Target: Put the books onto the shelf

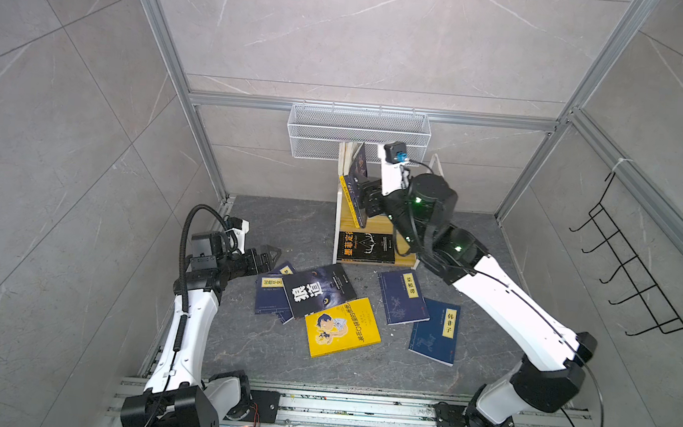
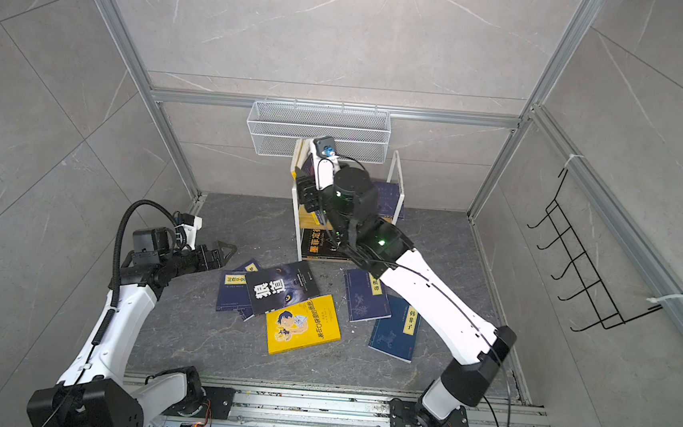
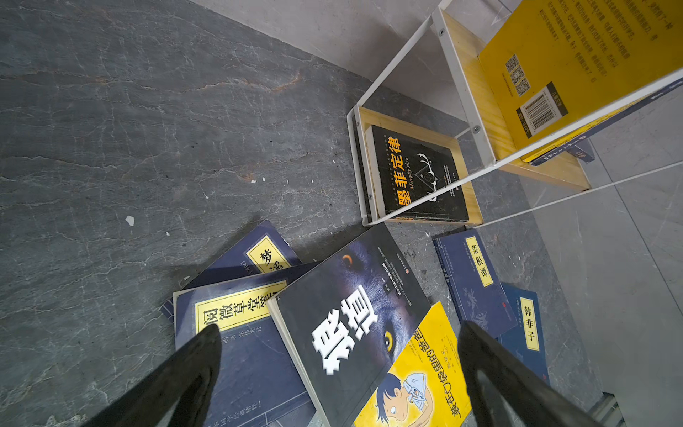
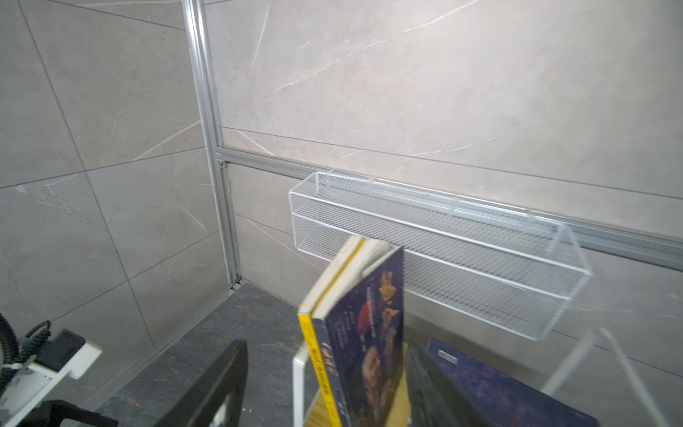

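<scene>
**Spotter:** What has your right gripper [image 4: 327, 345] got?

**Operator:** Nothing clamped, as far as I can see. Its jaws stand apart around a dark blue paperback with a red-and-gold cover [image 4: 369, 325]. That book is upright on the top board of the small wooden shelf in a white metal frame [image 1: 405, 259]. One side shows a clear gap, and the other finger sits close against the cover. A yellow-spined paperback [image 4: 308, 332] stands pressed to it on the gap side.

**Spotter:** And the left?

**Operator:** My left gripper [image 1: 267, 256] is spread wide and empty. Right under its tips lies a black paperback with wolf eyes [image 3: 351, 321]. It overlaps a navy paperback with a yellow label [image 3: 236, 332] and a bright yellow cartoon-cover paperback [image 1: 341, 327].

**Spotter:** What worries you?

**Operator:** The upright pair leans against the left side of the white frame. If I back out with that finger rubbing the cover, I reckon it tips the book or drags it off the board. If I go up instead, the white wire mesh basket [image 4: 443, 251] hangs just ahead of the tips. On the left, pinching the wolf book could drag its neighbours along.
</scene>
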Controlling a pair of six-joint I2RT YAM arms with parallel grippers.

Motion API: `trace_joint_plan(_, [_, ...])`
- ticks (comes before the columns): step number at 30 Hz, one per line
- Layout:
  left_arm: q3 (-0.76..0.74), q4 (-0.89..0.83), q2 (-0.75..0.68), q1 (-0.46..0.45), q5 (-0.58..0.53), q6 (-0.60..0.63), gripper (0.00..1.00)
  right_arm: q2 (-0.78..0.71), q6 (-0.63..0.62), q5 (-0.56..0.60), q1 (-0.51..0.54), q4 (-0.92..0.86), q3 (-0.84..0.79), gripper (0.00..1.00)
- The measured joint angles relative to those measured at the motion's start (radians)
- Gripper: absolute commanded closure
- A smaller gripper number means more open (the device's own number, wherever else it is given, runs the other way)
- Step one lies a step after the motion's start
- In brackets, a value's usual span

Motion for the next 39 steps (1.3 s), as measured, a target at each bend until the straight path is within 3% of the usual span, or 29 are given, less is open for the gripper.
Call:
trace_joint_plan(6, [0.000, 0.000, 0.000, 0.009, 0.000, 0.000, 0.00, -0.241, 0.183, -0.054, -0.254, -0.092, -0.183, 0.17])
trace_joint_plan(13, [0.000, 0.000, 0.000, 0.014, 0.001, 0.000, 0.00, -0.421, 0.404, -0.161, -0.465, -0.120, -0.426, 0.18])
trace_joint_plan(18, [0.000, 0.000, 0.000, 0.014, 0.001, 0.000, 0.00, -0.472, 0.665, -0.257, -0.628, -0.080, -0.654, 0.25])
trace_joint_plan(24, [0.000, 0.000, 0.000, 0.014, 0.002, 0.000, 0.00, -0.471, 0.968, -0.341, -0.662, 0.113, -0.941, 0.28])
trace_joint_plan(28, [0.000, -0.001, 0.000, 0.014, 0.002, 0.000, 0.00, -0.423, 1.099, -0.363, -0.691, 0.288, -1.063, 0.29])
trace_joint_plan(34, [0.000, 0.000, 0.000, 0.014, 0.002, 0.000, 0.00, -0.282, 1.212, -0.386, -0.732, 0.591, -1.110, 0.30])
trace_joint_plan(39, [0.000, 0.000, 0.000, 0.014, 0.002, 0.000, 0.00, -0.224, 1.236, -0.389, -0.732, 0.809, -1.164, 0.32])
